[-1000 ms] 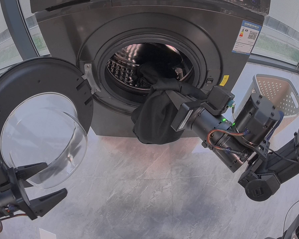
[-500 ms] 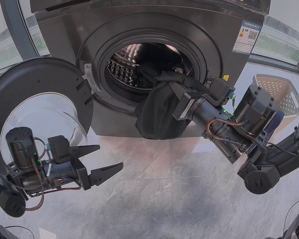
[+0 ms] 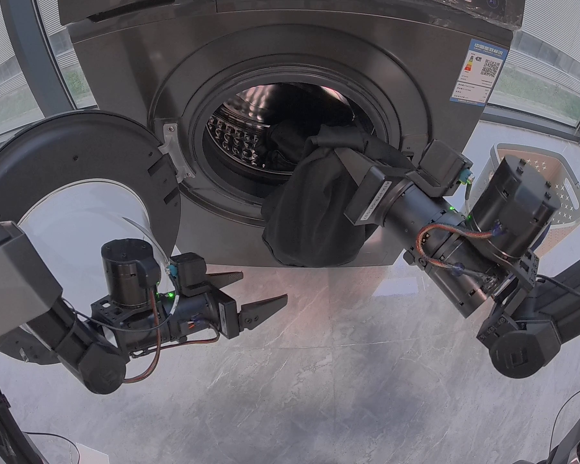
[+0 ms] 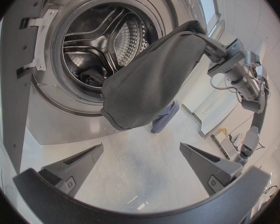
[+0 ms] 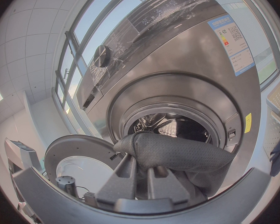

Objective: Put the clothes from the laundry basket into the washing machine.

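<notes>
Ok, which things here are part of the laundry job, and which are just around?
Job: dark grey garment, held by the right gripper; grey front-loading washing machine; beige perforated plastic laundry basket; blue cloth draped over it; left gripper, fingers open.
Just around: blue-and-white label sticker; grey window frame.

The pale marbled floor bears the washing machine and, at its right, the laundry basket.
</notes>
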Available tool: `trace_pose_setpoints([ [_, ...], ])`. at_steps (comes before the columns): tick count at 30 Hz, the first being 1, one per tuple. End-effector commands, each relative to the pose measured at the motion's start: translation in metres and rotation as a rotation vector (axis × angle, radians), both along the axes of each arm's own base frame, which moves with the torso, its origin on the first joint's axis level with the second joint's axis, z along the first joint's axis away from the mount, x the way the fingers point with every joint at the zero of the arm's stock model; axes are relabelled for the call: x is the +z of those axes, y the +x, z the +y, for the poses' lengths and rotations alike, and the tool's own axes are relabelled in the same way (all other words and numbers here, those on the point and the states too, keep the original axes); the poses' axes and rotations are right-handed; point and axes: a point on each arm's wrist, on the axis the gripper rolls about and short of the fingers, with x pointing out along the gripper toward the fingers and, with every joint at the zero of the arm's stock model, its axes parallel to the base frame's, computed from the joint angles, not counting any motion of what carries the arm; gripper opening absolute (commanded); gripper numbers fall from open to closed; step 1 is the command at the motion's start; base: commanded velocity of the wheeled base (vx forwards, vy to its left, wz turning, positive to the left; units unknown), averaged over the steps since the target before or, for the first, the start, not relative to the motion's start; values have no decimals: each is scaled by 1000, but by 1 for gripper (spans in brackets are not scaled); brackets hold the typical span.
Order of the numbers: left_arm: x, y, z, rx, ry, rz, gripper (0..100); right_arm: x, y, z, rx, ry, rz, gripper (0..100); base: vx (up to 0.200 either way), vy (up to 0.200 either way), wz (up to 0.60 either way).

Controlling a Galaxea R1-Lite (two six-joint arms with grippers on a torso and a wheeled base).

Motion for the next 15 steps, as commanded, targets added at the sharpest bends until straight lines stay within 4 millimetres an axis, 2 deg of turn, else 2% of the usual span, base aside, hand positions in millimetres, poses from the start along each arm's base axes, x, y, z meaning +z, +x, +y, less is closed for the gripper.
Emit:
trace_pose_setpoints([
  [1,-14,20,-9,12,-6,21,100,3,-8,-2,12,4,-4,0,0,0,0],
  [8,-24,41,-19,14,-21,3,100,3,-17,-3,29,2,-2,0,0,0,0],
  [15,-23,56,-30,34,-51,-38,100,1,-20,-2,40,-4,5,0,0,0,0],
])
